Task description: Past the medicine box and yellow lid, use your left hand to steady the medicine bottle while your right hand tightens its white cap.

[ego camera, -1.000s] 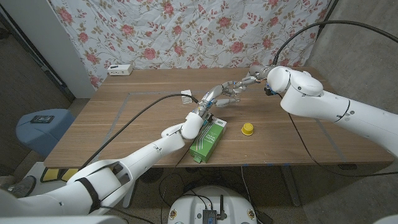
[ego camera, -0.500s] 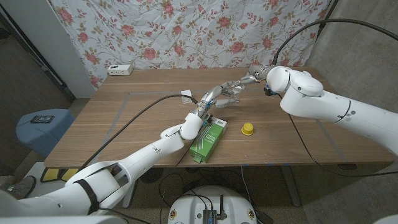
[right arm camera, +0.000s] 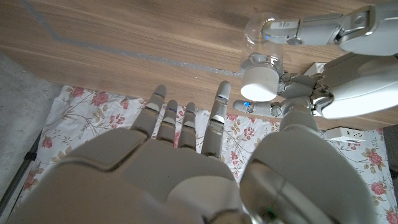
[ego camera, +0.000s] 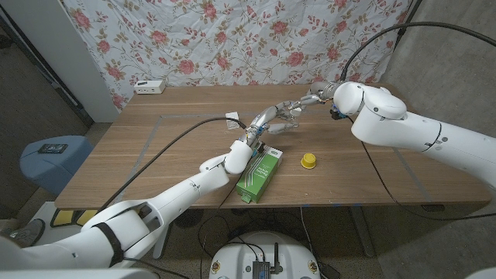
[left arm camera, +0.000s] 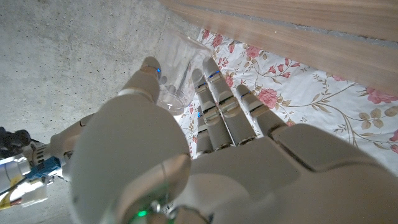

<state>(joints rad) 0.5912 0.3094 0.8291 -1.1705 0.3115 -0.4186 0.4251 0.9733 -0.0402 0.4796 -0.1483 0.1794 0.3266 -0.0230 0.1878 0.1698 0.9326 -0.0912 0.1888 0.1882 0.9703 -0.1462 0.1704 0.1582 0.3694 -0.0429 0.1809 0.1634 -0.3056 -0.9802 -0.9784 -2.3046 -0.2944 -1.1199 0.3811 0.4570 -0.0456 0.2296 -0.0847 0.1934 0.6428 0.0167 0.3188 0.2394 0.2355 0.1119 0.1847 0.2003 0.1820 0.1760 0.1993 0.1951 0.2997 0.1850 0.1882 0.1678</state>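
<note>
The clear medicine bottle (right arm camera: 263, 38) with its white cap (right arm camera: 259, 81) is lifted above the table beyond the box and lid. My left hand (ego camera: 273, 118) grips its body between thumb and fingers (right arm camera: 297, 29); in the left wrist view the bottle (left arm camera: 176, 77) sits between the fingertips. My right hand (ego camera: 311, 98) hovers just beside the cap end with fingers (right arm camera: 186, 121) spread, not touching the cap as far as I can tell. The green medicine box (ego camera: 258, 174) lies under my left forearm, and the yellow lid (ego camera: 308, 160) lies right of it.
A white power strip (ego camera: 149, 86) lies at the table's far left edge, by the floral curtain. A small white item (ego camera: 231, 118) sits left of my left hand. A cable crosses the table's left half. A blue stool (ego camera: 51, 155) stands beside the table.
My right arm has shifted very slightly to the right. Both hands and the bottle stay almost where they were.
</note>
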